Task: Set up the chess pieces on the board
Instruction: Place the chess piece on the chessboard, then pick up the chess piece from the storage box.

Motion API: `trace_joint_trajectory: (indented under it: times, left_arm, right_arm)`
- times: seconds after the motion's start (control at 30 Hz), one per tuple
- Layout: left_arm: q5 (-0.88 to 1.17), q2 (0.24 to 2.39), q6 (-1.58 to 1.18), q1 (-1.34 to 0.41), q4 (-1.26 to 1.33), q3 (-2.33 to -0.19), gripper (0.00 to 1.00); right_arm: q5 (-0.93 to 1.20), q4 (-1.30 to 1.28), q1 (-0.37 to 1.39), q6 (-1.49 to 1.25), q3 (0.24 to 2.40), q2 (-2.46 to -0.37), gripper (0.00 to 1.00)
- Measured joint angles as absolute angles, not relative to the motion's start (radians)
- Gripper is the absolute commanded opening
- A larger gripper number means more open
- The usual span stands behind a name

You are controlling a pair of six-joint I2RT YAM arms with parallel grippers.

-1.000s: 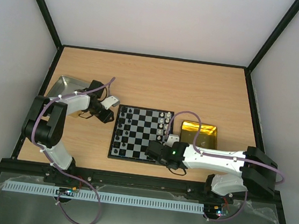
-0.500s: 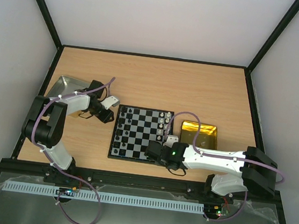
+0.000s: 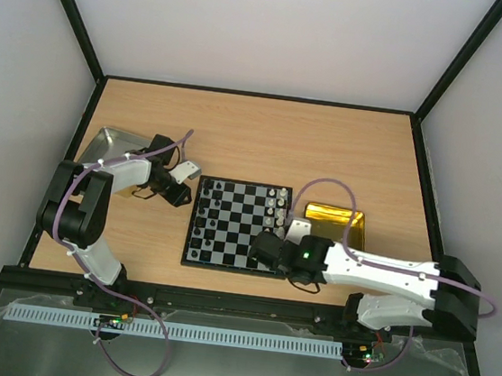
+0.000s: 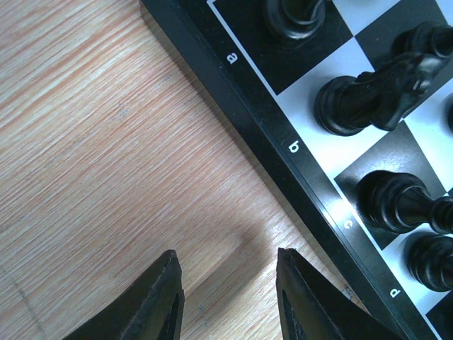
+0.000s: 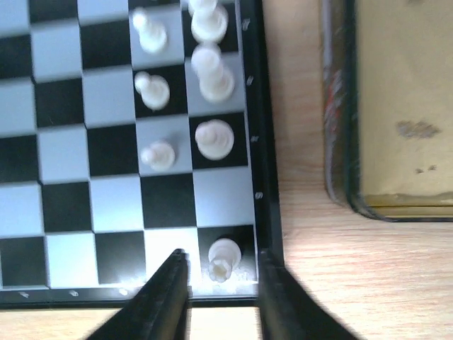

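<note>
The board (image 3: 187, 235) lies mid-table, with black chess pieces (image 3: 203, 208) along its left side and white ones (image 3: 278, 207) along its right. My right gripper (image 3: 267, 250) hangs over the board's near right corner. In the right wrist view its jaws (image 5: 221, 255) stand open above a white rook (image 5: 224, 259) upright on the corner square. My left gripper (image 3: 180, 194) is open and holds nothing. It hovers over bare wood (image 4: 226, 253) just left of the board's rim (image 4: 283, 142), near a black knight (image 4: 368, 99).
A gold tray (image 3: 338, 221) sits right of the board, its rim (image 5: 340, 142) close to my right gripper. A silver tray (image 3: 111, 145) lies at the far left, behind my left arm. Black frame posts bound the table.
The right jaws have parted from the white rook, which stays standing on the corner square. The right arm's elbow has swung to the right. The left arm has not moved.
</note>
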State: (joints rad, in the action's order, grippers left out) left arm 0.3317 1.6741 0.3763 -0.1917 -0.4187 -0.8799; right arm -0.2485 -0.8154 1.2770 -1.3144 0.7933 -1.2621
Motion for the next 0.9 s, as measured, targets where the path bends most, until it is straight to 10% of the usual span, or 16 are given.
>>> trace_joint_trajectory:
  times: [0.37, 0.9]
  left_arm:
    - [0.331, 1.674, 0.376, -0.194, -0.417, -0.88, 0.4]
    - [0.339, 1.671, 0.376, -0.193, -0.429, -0.882, 0.4]
  right_arm:
    - [-0.329, -0.907, 0.8, -1.2, 0.752, -0.977, 0.44]
    - [-0.094, -0.783, 0.315, -0.872, 0.678, -1.142, 0.26]
